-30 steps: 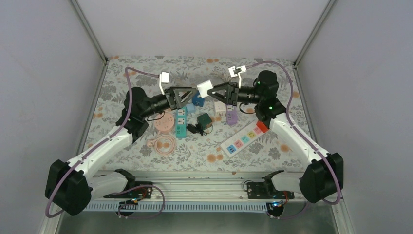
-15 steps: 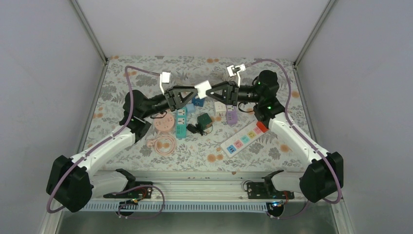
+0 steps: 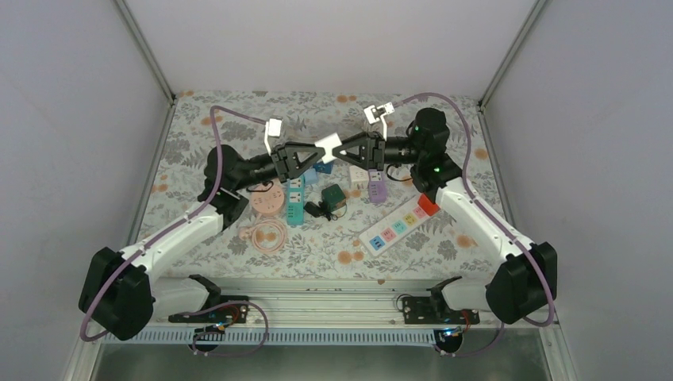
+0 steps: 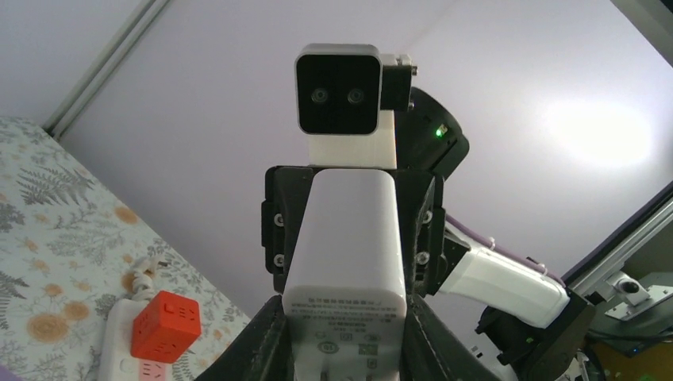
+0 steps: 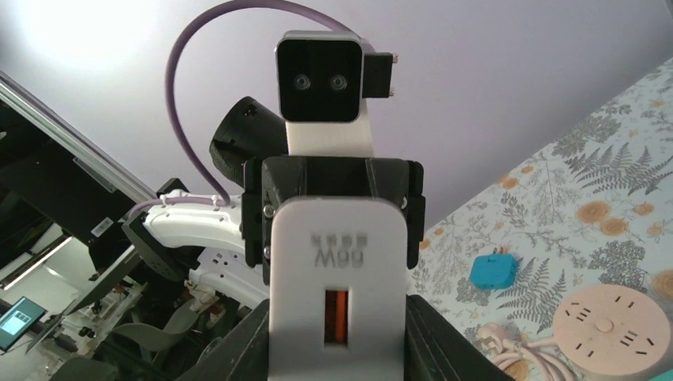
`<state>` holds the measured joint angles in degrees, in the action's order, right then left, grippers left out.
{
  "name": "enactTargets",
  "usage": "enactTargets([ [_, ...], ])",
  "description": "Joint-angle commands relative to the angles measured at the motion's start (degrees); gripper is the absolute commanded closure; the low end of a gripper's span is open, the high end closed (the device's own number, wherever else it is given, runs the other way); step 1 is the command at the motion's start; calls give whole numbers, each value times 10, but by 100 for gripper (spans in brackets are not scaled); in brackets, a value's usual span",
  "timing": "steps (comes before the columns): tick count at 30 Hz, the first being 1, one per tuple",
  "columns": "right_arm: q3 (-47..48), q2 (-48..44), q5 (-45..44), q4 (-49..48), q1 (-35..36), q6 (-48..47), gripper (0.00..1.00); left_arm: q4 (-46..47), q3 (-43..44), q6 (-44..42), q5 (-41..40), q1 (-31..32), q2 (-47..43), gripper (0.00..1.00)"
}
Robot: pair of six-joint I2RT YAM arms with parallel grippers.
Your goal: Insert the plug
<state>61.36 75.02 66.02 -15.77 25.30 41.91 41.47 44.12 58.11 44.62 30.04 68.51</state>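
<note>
Over the desk (image 3: 198,119), toward its far edge, your left claw (image 4: 346,333) and right claw (image 5: 337,333) both clamp the plug (image 4: 346,238); tugging apart could drop it.

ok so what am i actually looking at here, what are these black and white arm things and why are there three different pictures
These are two robot arms bolted at the near edge of a flowered table. The wide picture comes from a fixed camera above and behind them. The other two come from a small camera on each wrist, looking along that arm's own fingers. Each arm ends in a two-finger gripper. The left gripper and right gripper meet in mid-air, both closed on one white charger, so it fills each wrist view, with the other arm's camera behind it. On the table lie a white power strip with coloured sockets, a red cube socket at its end, a round pink socket, a teal strip and a purple power strip.
</note>
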Motion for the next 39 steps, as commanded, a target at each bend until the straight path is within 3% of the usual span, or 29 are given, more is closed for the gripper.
enactTargets([
  [1,41,1,12,94,6,-68,60,-10,1,-49,17,5,-2,80],
  [7,72,9,17,164,5,-125,58,-60,7,-108,38,4,-19,81],
  [13,89,11,29,225,6,-198,85,-93,10,-134,36,3,-26,78],
  [14,95,9,18,244,6,-217,88,-100,11,-137,34,3,-25,72],
  [16,109,6,-32,296,6,-264,92,-141,19,-155,9,3,-26,51],
  [19,117,-2,-148,362,5,-327,92,-282,46,-216,-87,3,-32,14],
  [21,119,-5,-214,413,5,-377,90,-351,53,-248,-172,3,-38,4],
  [25,92,-10,-395,480,6,-406,89,-406,41,-278,-281,2,-59,2],
  [30,68,22,-590,539,0,-431,91,-430,43,-307,-321,2,-77,2],
  [33,45,36,-620,547,-25,-443,90,-431,42,-311,-322,1,-80,2],
  [39,-16,43,-589,543,-110,-479,91,-496,91,-330,-325,-1,-83,2],
])
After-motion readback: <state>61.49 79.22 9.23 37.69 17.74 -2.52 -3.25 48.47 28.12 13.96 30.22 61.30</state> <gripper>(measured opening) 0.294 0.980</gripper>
